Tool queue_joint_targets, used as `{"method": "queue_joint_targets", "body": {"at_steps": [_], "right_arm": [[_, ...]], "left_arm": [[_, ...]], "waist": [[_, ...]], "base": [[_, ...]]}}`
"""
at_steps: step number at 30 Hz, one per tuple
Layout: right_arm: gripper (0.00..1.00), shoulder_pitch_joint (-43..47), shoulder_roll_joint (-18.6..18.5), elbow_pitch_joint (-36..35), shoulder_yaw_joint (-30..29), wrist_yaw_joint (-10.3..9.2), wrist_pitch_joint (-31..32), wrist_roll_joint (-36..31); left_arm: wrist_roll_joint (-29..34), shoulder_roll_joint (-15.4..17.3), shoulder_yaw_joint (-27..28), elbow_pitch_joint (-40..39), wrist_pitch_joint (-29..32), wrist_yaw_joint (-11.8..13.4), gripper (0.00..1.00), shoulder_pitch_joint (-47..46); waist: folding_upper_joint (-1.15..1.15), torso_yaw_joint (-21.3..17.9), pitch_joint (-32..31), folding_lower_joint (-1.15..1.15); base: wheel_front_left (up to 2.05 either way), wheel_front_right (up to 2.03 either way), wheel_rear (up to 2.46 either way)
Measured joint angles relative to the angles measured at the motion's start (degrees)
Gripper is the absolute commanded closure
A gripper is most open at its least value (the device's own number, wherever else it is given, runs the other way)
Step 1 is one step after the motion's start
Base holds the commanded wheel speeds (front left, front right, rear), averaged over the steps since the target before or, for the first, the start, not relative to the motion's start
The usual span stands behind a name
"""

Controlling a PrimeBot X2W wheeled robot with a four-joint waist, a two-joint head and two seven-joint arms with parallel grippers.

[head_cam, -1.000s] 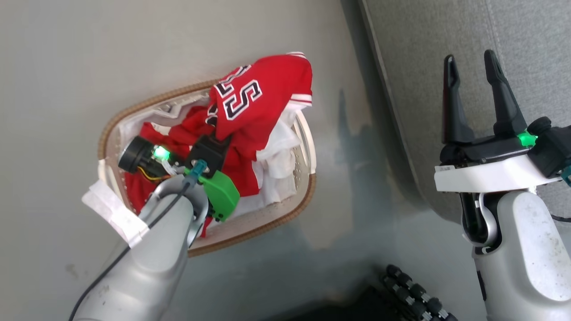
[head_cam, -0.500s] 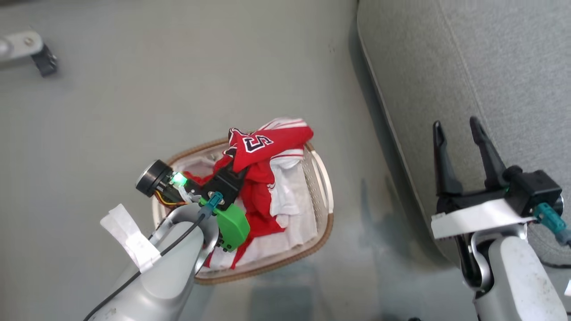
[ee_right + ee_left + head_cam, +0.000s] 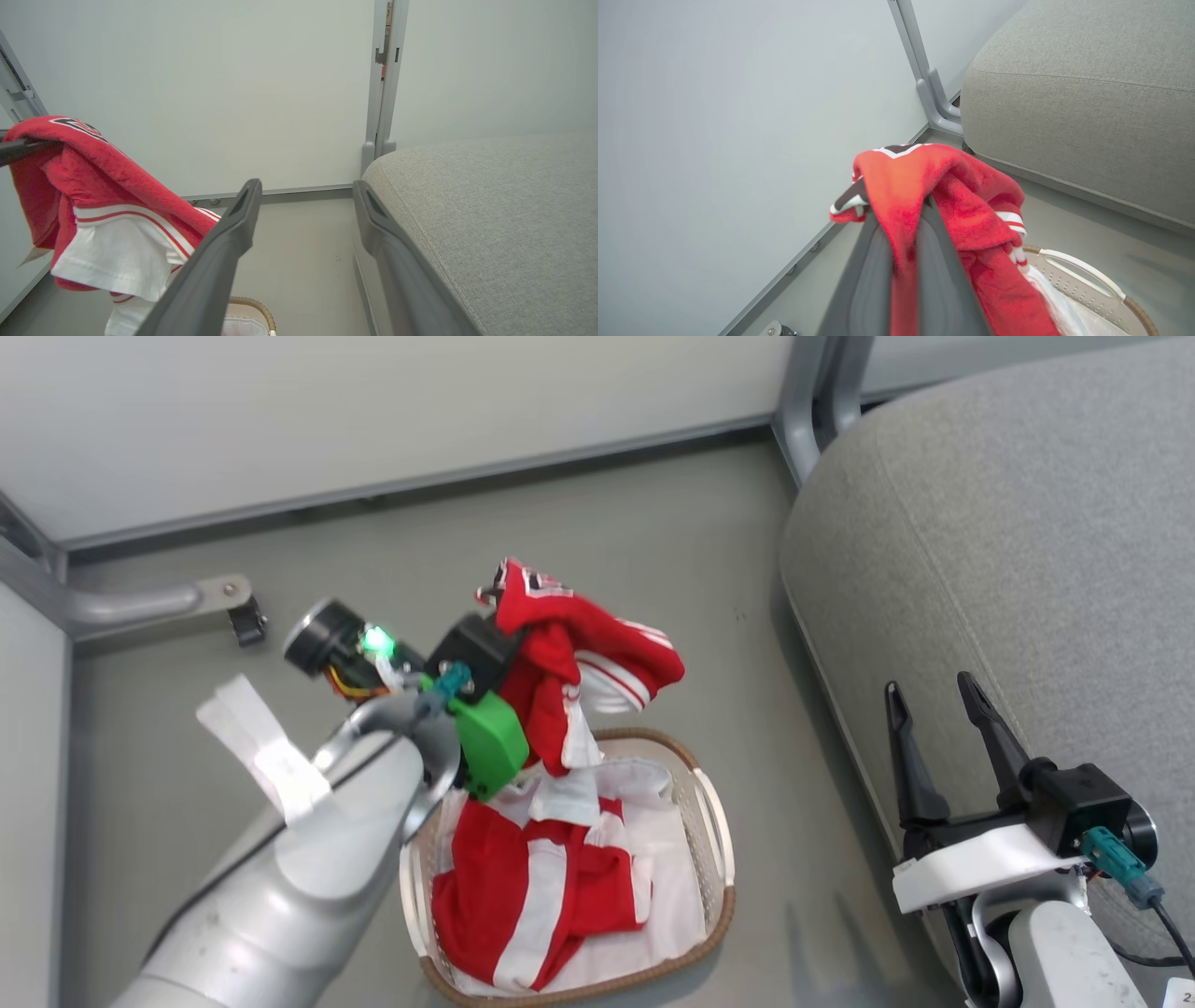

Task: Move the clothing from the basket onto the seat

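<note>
My left gripper (image 3: 499, 625) is shut on a red garment (image 3: 597, 649) with white stripes, held up above the basket (image 3: 720, 821). In the left wrist view the red garment (image 3: 920, 186) drapes over my gripper (image 3: 903, 224), hiding its tips. Its lower end still hangs down to the basket. A second red and white garment (image 3: 523, 887) lies inside on the white liner. The grey seat (image 3: 1008, 569) stands to the right. My right gripper (image 3: 929, 695) is open and holds nothing, beside the seat's edge. The right wrist view shows the lifted garment (image 3: 93, 177) to the left of my open gripper (image 3: 306, 186).
A pale wall runs along the back, with a grey metal post (image 3: 808, 392) at the seat's corner. A metal frame foot with a caster (image 3: 245, 616) sits on the grey floor at the left. Bare floor lies between the basket and the seat.
The head camera has tilted up. My left gripper has lifted the numbered garment higher out of the basket, uncovering the second garment. My right gripper stays open.
</note>
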Motion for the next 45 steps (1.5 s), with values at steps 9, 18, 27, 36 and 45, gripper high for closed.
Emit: {"method": "queue_joint_targets", "body": {"at_steps": [9, 18, 27, 36, 45], "right_arm": [[0.0, 0.01, -0.01, 0.14, 3.27, -0.01, 0.0, -0.47], [0.0, -4.27, -0.02, -0.38, 9.93, 0.0, 0.0, -1.11], [0.0, -6.11, -0.01, 0.53, 14.45, -0.01, 0.0, -1.67], [0.0, -11.18, -0.02, 3.83, 22.26, 0.0, 0.0, -4.75], [0.0, -16.32, 0.01, 9.58, 25.85, 0.0, -0.01, -8.28]], "left_arm": [[-6.65, 2.98, -1.8, -8.4, 6.25, -0.01, 1.0, -9.0], [-13.22, 3.13, 1.25, -13.32, 9.32, -0.09, 1.0, -12.2], [-14.9, 3.5, 1.53, -16.22, 10.76, -0.09, 1.0, -12.68], [-16.18, 2.94, 0.47, -18.94, 12.11, -0.05, 1.0, -12.34], [-17.03, 1.35, -1.52, -22.25, 13.24, -0.05, 1.0, -11.62]], "waist": [[0.0, 2.39, -5.03, 0.0], [0.0, 2.39, -5.55, 0.0], [0.0, 3.02, -6.48, 0.0], [0.0, 4.13, -7.1, 0.0], [0.0, 5.79, -8.02, 0.0]], "base": [[0.0, 0.0, 0.0], [0.0, 0.0, 0.0], [0.0, 0.0, 0.0], [0.0, 0.0, 0.0], [0.0, 0.0, 0.0]]}}
